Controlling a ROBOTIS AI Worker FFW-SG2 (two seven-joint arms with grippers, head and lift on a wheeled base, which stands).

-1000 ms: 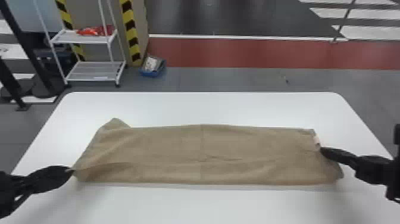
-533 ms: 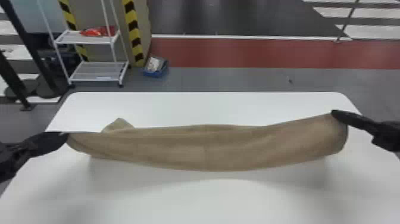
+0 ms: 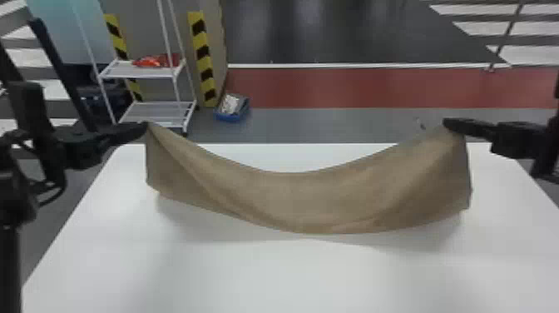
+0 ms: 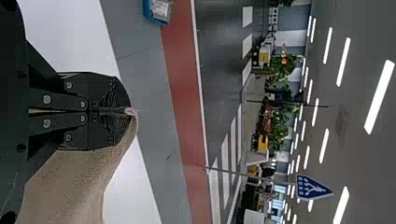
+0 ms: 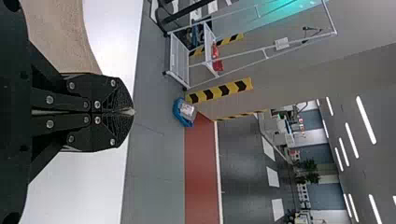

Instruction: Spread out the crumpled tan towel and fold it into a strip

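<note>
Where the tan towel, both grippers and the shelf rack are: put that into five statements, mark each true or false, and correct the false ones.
1. The tan towel hangs between the left gripper and the right gripper. True.
2. The towel's top edge is pulled straight and level. False: it sags in the middle.
3. The right gripper's fingers are spread wide apart. False: they are closed, pinching the towel.
4. A white shelf rack stands on the floor beyond the white table, toward the robot's left. True.
5. The rack's upper shelf is bare. False: a red package lies on it.
</note>
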